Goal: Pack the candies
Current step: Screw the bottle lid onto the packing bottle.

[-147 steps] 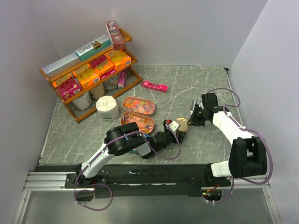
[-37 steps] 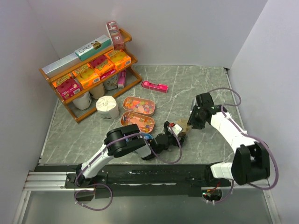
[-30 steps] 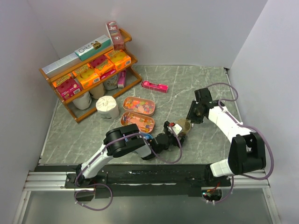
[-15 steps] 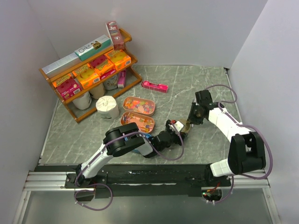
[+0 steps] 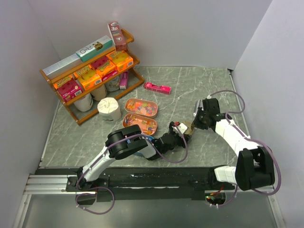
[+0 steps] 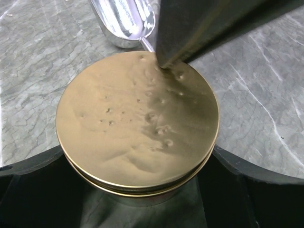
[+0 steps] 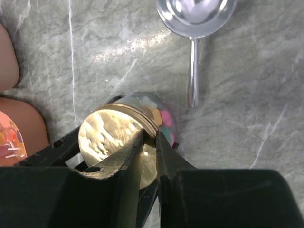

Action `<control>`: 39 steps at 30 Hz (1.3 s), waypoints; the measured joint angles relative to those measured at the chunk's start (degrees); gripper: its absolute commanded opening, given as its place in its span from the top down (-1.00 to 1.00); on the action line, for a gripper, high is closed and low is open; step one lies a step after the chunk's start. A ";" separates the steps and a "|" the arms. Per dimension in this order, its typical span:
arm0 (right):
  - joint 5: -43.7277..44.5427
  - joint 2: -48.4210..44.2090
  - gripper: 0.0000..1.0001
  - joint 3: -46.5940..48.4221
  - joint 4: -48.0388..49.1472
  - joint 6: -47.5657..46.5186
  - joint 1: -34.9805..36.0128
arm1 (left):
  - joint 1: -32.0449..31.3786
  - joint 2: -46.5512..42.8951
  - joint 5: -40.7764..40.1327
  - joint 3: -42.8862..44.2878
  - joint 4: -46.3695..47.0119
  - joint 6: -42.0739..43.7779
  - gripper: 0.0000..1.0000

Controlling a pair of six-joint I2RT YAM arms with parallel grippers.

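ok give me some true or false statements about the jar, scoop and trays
The gold lid sits on the jar. True.
The metal scoop is full. False: it lies empty on the table.
The left gripper has the jar between its jaws. True.
Both pink trays are empty. False: both hold candies.
The right gripper is wide open over the scoop. False: nearly closed, its tips at the lid.

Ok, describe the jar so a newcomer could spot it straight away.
From the two pink trays mid-table, go right to where the left gripper and right gripper meet. The jar is between them: small, clear, candies inside. Its gold lid sets it apart from the silver scoop beside it.
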 measured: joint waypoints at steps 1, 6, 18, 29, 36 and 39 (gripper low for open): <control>0.04 -0.87 0.56 -0.74 0.24 0.04 -0.11 | 0.00 0.15 0.00 0.26 -0.13 0.00 -0.44; -0.57 -5.68 0.57 -3.82 -1.31 0.74 -0.24 | 0.02 0.66 -0.02 1.38 -0.70 0.00 -0.44; -0.90 -10.88 0.48 -4.55 -15.04 4.74 0.83 | 0.59 -1.16 1.92 -0.81 -1.11 -0.37 -0.93; 2.86 -20.20 0.20 -2.10 -23.17 5.35 0.59 | 0.74 -9.07 2.43 -2.67 -15.50 -1.66 -0.93; 3.80 -22.67 0.06 0.92 -26.27 4.70 -0.11 | 0.76 -14.40 0.26 -3.45 -26.67 -4.22 -0.93; 4.07 -23.54 -0.25 1.68 -27.23 4.48 -0.26 | 0.76 -18.97 -0.81 -5.05 -34.18 -7.06 -0.93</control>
